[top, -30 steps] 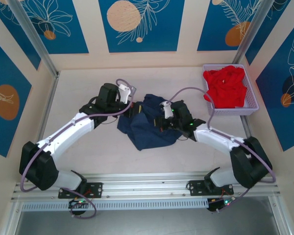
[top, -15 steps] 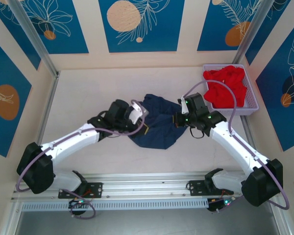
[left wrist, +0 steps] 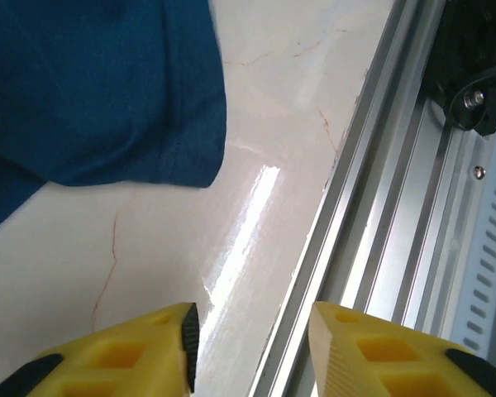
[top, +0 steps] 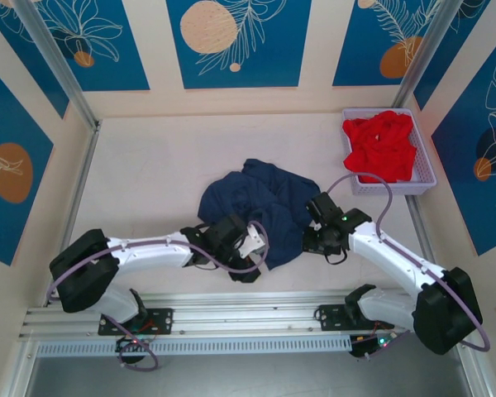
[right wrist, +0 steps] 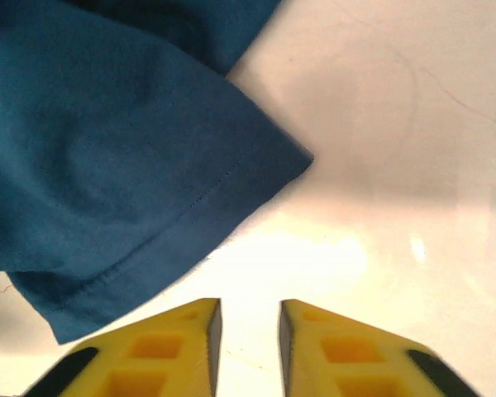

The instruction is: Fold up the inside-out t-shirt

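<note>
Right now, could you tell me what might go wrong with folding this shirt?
The dark navy cloth t-shirt lies bunched, so a pinch may catch several layers. The left gripper hangs open close to the aluminium rail, which it might clip. The open right gripper faces just its hem, which could slip.

Navy t-shirt [top: 256, 207] mid-tabletop, plain all over, and up close it reads a richer blue with matching blue stitching along the hem. Tabletop [top: 149, 165] is glossy cream, laced with thin brownish veins. Far right corner: a lilac basket [top: 427, 180] with a bright red garment [top: 380, 145]. Left arm [top: 149, 248] and right arm [top: 388, 256] are white with black joints and mauve cables [top: 362, 176]. Left gripper [left wrist: 252, 335] and right gripper [right wrist: 250, 327] are both yellow, edged in black. Walls [top: 231, 41] show blue panels, white leaf outlines, peach and orange discs, cream borders. Near-edge rail [top: 248, 306] is silver.
</note>
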Robot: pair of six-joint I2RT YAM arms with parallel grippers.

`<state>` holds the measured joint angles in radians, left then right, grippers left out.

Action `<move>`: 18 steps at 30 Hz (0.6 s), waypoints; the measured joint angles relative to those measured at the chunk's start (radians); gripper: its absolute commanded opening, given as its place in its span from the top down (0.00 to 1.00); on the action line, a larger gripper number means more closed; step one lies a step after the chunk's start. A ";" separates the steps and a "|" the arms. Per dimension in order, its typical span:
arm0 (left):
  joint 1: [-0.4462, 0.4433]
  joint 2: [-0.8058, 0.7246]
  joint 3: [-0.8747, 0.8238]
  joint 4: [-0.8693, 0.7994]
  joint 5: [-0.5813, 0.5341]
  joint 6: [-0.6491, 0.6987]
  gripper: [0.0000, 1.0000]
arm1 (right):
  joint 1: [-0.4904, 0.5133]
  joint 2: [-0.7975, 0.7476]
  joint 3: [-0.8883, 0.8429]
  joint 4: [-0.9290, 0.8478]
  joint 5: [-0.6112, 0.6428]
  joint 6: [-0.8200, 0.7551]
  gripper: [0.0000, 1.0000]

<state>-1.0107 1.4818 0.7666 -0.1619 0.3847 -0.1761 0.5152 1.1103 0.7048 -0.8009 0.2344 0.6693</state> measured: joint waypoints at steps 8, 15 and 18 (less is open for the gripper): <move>0.138 -0.069 0.050 -0.013 -0.142 -0.067 0.47 | 0.004 -0.019 0.044 0.066 0.042 -0.054 0.54; 0.557 -0.001 0.176 -0.013 -0.238 -0.297 0.37 | -0.013 0.285 0.252 0.298 -0.030 -0.204 0.40; 0.653 0.108 0.236 -0.034 -0.257 -0.330 0.34 | -0.065 0.423 0.353 0.386 -0.058 -0.242 0.35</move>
<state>-0.3576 1.5902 1.0023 -0.1963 0.1276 -0.5060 0.4500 1.5333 1.0576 -0.4149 0.1768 0.4271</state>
